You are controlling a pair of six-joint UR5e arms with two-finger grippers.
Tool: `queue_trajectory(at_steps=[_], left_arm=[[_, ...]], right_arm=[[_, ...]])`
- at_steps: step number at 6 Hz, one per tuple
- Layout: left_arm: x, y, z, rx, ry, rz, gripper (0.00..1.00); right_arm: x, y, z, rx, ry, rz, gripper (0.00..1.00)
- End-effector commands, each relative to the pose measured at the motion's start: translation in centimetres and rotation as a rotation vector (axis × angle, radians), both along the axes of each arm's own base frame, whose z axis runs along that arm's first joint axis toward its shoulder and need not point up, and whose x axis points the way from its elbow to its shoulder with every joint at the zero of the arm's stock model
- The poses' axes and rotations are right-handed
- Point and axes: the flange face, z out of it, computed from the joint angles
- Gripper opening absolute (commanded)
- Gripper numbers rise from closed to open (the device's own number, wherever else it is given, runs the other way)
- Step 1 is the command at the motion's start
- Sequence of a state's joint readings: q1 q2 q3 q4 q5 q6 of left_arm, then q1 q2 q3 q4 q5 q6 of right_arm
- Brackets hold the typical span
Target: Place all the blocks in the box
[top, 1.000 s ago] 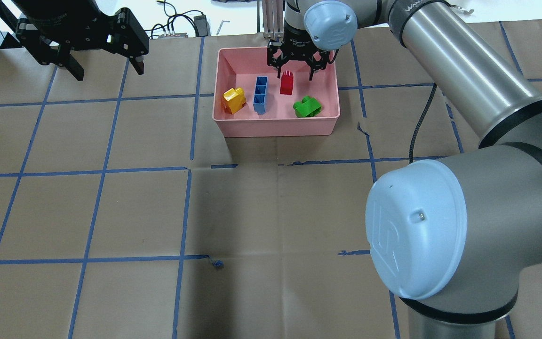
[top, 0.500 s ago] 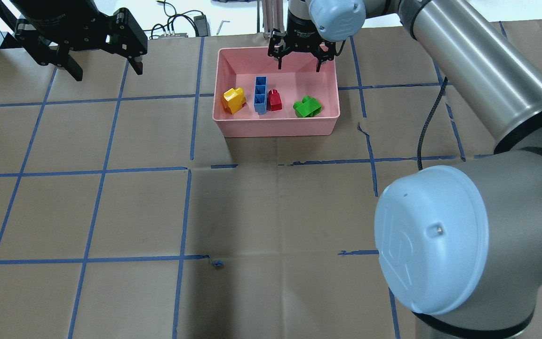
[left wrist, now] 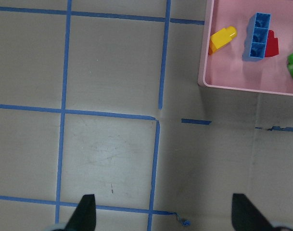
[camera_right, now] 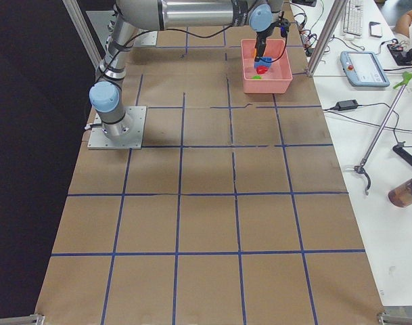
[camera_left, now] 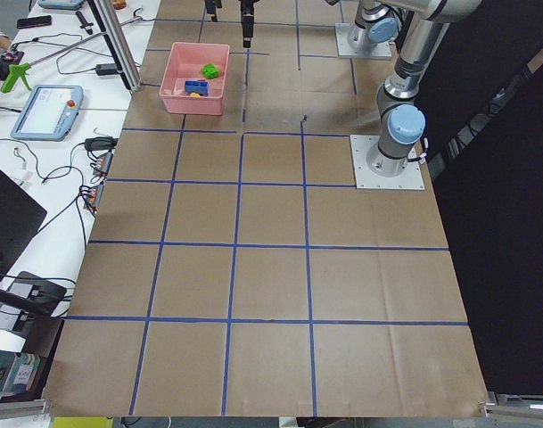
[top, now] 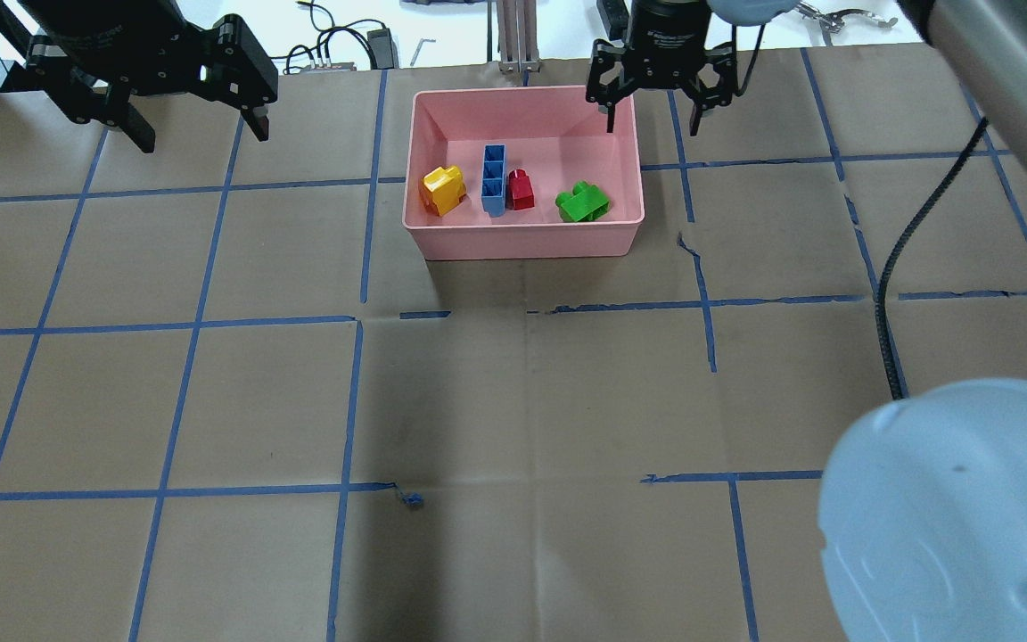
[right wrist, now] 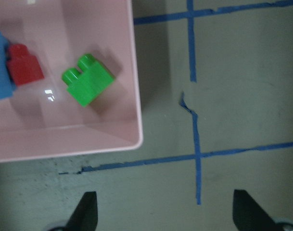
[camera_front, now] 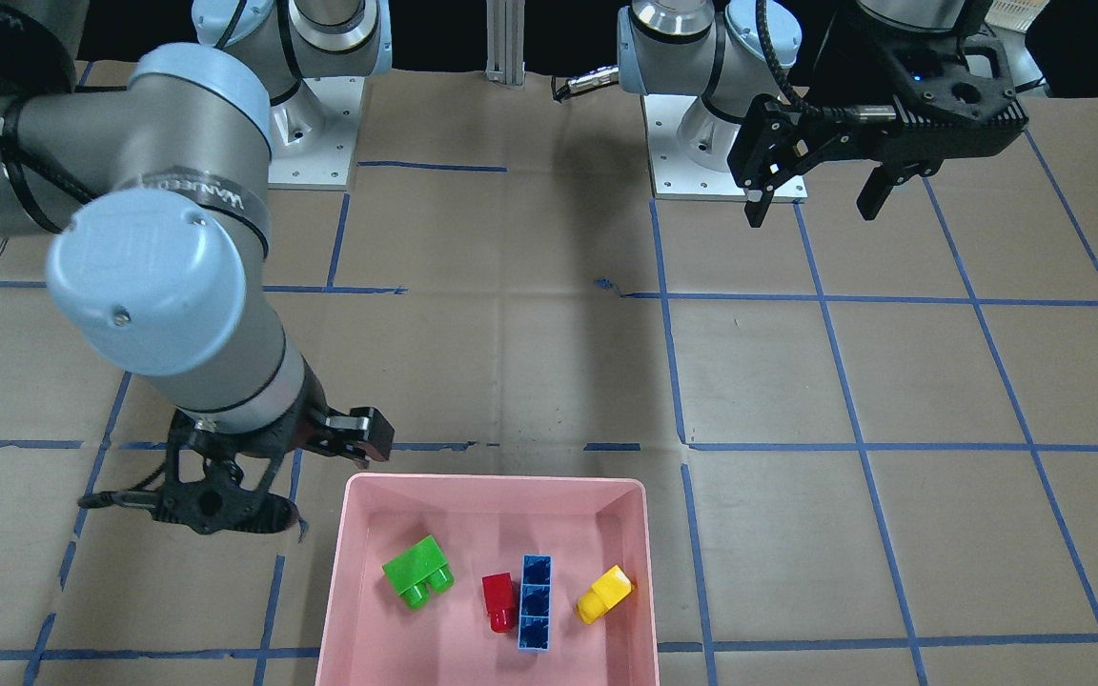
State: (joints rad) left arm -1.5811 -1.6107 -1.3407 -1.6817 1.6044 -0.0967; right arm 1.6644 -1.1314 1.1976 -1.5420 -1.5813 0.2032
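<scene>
The right hand has swung off the box to its far right corner, fingers apart, empty. Inside lie the yellow block, blue block, red block and green block. The left hand hangs spread.

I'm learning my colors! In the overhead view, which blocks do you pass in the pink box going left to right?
yellow block → blue block → red block → green block

Papered table, blue tape, perhaps white bench
</scene>
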Motion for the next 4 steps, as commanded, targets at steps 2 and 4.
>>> queue_trajectory(at_steps=[2,4], left_arm=[[0.0,0.0,0.0,0.003,-0.003,0.000,1.00],[0.1,0.2,0.1,0.001,-0.010,-0.003,1.00]], right_arm=[[-7.2,9.8,5.5,-0.044,0.013,-0.013,0.99],[-6.7,12.4,8.2,-0.051,0.002,-0.006,0.99]])
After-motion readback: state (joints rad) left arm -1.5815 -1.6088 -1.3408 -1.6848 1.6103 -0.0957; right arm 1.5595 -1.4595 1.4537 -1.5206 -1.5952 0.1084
